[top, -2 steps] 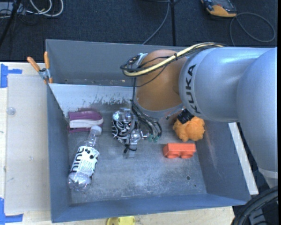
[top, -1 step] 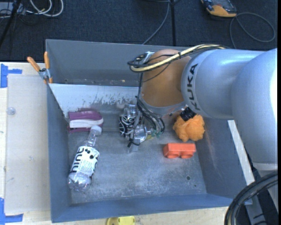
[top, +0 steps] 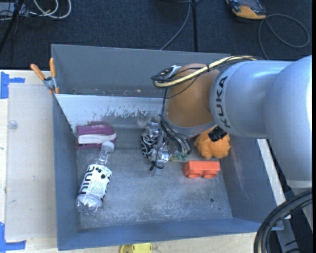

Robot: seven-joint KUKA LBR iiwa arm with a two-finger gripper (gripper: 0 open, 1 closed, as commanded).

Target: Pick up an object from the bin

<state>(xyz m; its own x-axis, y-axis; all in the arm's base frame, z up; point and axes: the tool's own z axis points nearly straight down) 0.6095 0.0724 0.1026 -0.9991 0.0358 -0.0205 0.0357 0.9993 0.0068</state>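
My gripper (top: 158, 161) hangs low in the middle of the bin, its fingertips close to the floor. A small black-and-white patterned thing (top: 147, 143) sits right against its left side, touching or nearly touching the fingers. A red-orange block (top: 201, 169) lies just to the right of the gripper on the bin floor. Behind that block sits an orange toy with a black patch (top: 214, 143), partly hidden by the arm. Whether anything is between the fingers cannot be made out.
A clear plastic bottle with a black-and-white label (top: 94, 185) lies at the left front. A maroon and white stapler-like thing (top: 95, 133) rests near the back left wall. The arm and its orange cover overhang the back right of the bin.
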